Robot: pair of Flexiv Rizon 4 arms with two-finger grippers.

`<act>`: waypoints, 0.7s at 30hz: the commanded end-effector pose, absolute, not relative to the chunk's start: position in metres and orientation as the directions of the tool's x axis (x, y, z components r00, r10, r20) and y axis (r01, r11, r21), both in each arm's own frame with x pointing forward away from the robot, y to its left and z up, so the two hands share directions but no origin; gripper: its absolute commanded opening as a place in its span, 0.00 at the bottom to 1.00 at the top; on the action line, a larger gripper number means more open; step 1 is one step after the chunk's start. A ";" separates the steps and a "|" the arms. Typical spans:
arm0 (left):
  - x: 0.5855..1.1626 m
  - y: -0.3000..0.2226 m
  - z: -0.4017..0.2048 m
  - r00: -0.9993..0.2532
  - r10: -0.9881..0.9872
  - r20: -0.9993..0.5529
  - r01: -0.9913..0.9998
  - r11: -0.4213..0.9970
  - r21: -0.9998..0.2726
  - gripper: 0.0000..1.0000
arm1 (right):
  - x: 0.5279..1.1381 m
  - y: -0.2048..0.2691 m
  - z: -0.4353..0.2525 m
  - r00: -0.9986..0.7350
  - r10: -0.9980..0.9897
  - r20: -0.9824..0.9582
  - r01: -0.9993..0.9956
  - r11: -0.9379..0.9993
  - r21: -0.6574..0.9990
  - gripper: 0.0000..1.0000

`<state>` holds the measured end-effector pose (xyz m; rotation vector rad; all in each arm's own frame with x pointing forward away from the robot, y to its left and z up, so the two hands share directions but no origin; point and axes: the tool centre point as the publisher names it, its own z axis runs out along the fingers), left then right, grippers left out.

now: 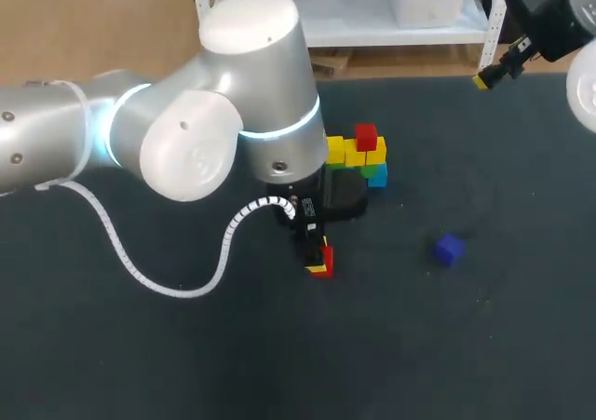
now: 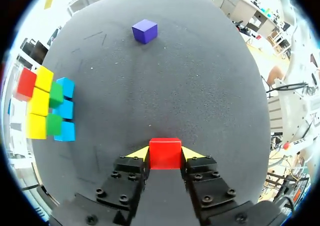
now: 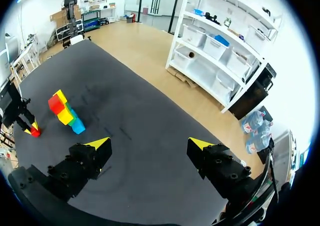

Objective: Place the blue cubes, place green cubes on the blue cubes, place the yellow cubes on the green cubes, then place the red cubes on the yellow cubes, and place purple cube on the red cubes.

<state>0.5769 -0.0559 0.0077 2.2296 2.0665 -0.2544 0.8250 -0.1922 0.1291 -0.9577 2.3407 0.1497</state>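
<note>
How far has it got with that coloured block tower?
Done: blue cubes, green cubes and yellow cubes are layered, with one red cube on top. In hand: the left gripper is shut on a second red cube. Left: placing it, then the purple cube, lying apart.

Nothing readable anywhere tbh, just a tiny label on the left arm, too small to make out.
</note>
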 end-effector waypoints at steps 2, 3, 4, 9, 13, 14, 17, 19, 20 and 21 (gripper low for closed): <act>0.592 -0.035 0.037 0.034 0.991 -0.130 0.998 -0.041 -0.048 0.00 | 0.825 -0.193 0.129 -0.560 -0.602 -0.569 -0.671 0.732 -0.114 1.00; 0.597 -0.030 0.041 0.023 0.992 -0.122 0.998 -0.029 -0.051 0.00 | 0.825 -0.193 0.129 -0.560 -0.602 -0.569 -0.671 0.732 -0.114 1.00; 0.601 -0.024 0.045 0.014 0.993 -0.116 0.998 -0.020 -0.052 0.00 | 0.825 -0.193 0.129 -0.560 -0.602 -0.569 -0.671 0.732 -0.114 1.00; 0.627 -0.005 0.066 -0.040 0.991 -0.127 0.999 0.036 -0.027 0.00 | 0.825 -0.193 0.129 -0.560 -0.602 -0.569 -0.671 0.732 -0.114 1.00; 0.644 -0.004 0.081 -0.051 0.991 -0.125 0.999 0.051 -0.001 0.00 | 0.825 -0.193 0.129 -0.560 -0.602 -0.569 -0.671 0.732 -0.114 1.00; 0.647 -0.005 0.084 -0.051 0.991 -0.125 0.999 0.051 0.000 0.00 | 0.825 -0.193 0.129 -0.560 -0.602 -0.569 -0.671 0.732 -0.114 1.00; 0.656 -0.010 0.095 -0.041 0.991 -0.128 0.999 0.041 -0.001 0.00 | 0.825 -0.193 0.129 -0.560 -0.602 -0.569 -0.671 0.732 -0.114 1.00; 0.662 -0.015 0.101 -0.030 0.992 -0.123 0.999 0.031 0.007 0.00 | 0.825 -0.193 0.129 -0.560 -0.602 -0.569 -0.671 0.732 -0.114 1.00; 0.664 -0.017 0.105 -0.020 0.993 -0.120 1.000 0.021 0.008 0.00 | 0.825 -0.193 0.129 -0.560 -0.602 -0.569 -0.671 0.732 -0.114 1.00; 0.665 -0.020 0.108 -0.010 0.992 -0.124 1.000 0.012 0.010 0.00 | 0.825 -0.193 0.129 -0.560 -0.602 -0.569 -0.671 0.732 -0.114 1.00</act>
